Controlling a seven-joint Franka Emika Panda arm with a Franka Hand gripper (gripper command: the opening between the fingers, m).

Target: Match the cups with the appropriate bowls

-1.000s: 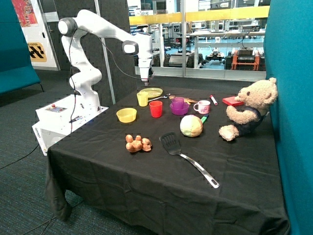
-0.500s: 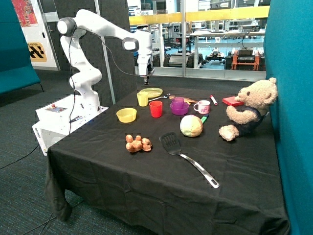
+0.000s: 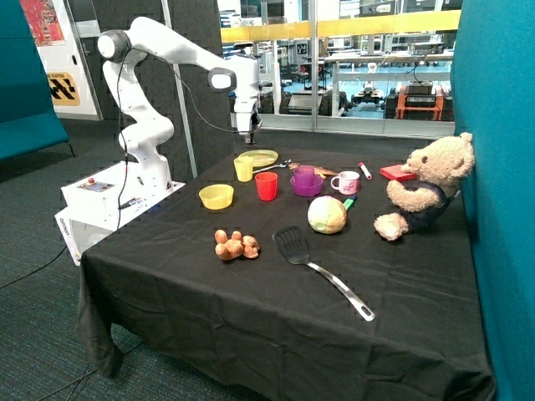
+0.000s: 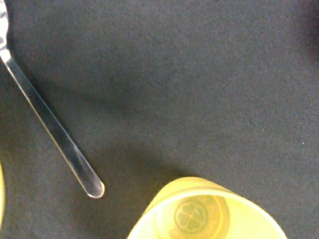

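hovering high over the yellow cup (image 3: pixel 243 169) near the far table edge; gripper (image 3: pixel 249 138) state unclear. best lowered straight, centred on the rim, clear of the spoon handle (image 4: pixel 52 130).

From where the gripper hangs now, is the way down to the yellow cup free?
Probably yes. The gripper hangs above the yellow cup, which stands upright and empty on the black cloth with nothing over its mouth. The yellow-green plate and a metal handle lie close beside it, so descend straight.
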